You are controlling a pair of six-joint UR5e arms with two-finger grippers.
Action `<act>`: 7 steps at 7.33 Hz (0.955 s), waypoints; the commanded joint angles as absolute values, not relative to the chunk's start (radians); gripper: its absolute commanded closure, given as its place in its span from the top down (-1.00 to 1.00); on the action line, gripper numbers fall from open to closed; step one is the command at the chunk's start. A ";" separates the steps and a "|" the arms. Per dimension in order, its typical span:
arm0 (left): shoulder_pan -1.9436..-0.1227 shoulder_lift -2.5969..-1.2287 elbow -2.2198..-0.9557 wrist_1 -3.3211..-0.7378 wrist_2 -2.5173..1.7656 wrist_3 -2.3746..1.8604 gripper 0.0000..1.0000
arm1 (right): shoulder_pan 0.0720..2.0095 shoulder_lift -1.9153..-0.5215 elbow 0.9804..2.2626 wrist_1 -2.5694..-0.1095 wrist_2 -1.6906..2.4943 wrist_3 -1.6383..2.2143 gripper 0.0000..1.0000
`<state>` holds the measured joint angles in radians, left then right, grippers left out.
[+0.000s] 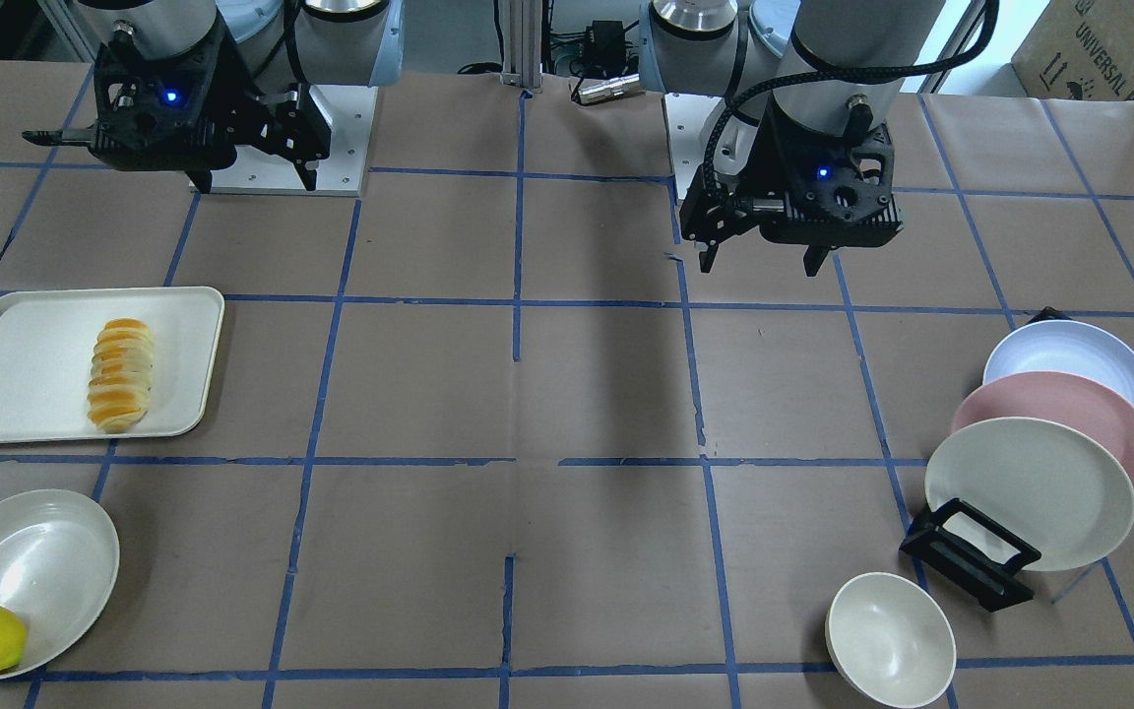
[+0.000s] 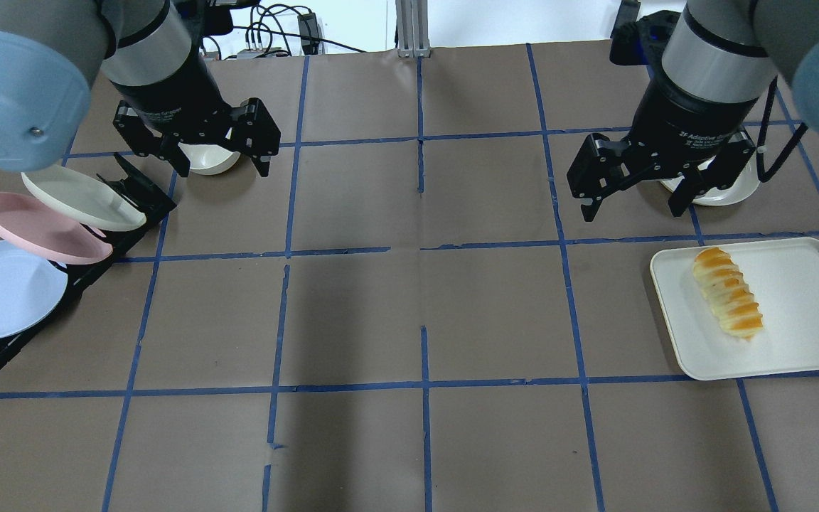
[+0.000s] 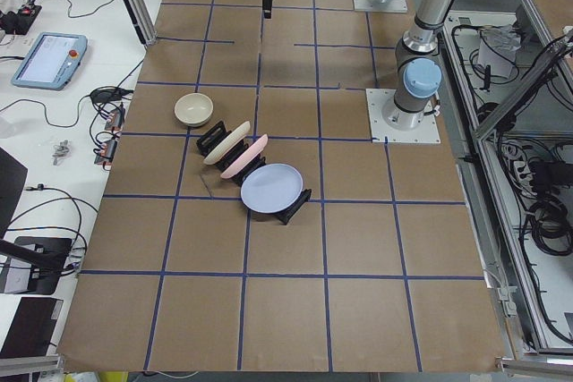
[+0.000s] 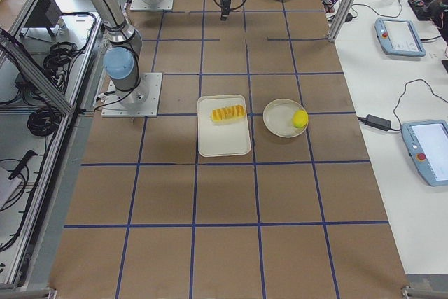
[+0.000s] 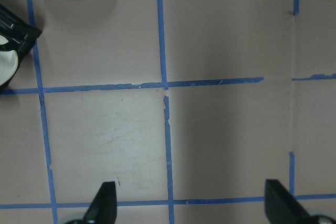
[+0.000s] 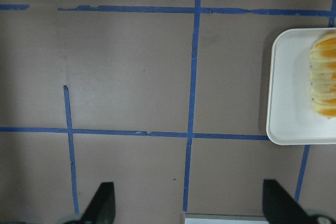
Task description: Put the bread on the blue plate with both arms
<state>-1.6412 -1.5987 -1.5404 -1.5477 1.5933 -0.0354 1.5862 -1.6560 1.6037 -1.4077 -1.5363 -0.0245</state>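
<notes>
The ridged orange-and-cream loaf (image 2: pixel 728 291) lies on a white rectangular tray (image 2: pixel 797 341), well apart from the pale blue round plate (image 2: pixel 4 299) leaning in a black rack (image 2: pixel 145 201). Both black pincers, left (image 2: pixel 225 169) and right (image 2: pixel 630 210), hang wide and empty.

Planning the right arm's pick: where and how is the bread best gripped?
Probably mid-length on the bread, across its narrow width, coming straight down with the right gripper. It lies flat on the tray, long and ridged, with bare tray along both long sides to leave room.
</notes>
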 commanded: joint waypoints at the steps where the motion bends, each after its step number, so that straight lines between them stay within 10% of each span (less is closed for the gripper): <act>1: -1.600 -1.589 -1.545 -1.558 1.594 -0.020 1.00 | 1.586 -1.657 1.606 -1.408 -1.536 -0.031 1.00; 7: -0.997 -1.571 -1.545 -1.658 1.519 0.608 0.99 | 1.180 -1.605 1.990 -1.881 -1.555 -0.657 1.00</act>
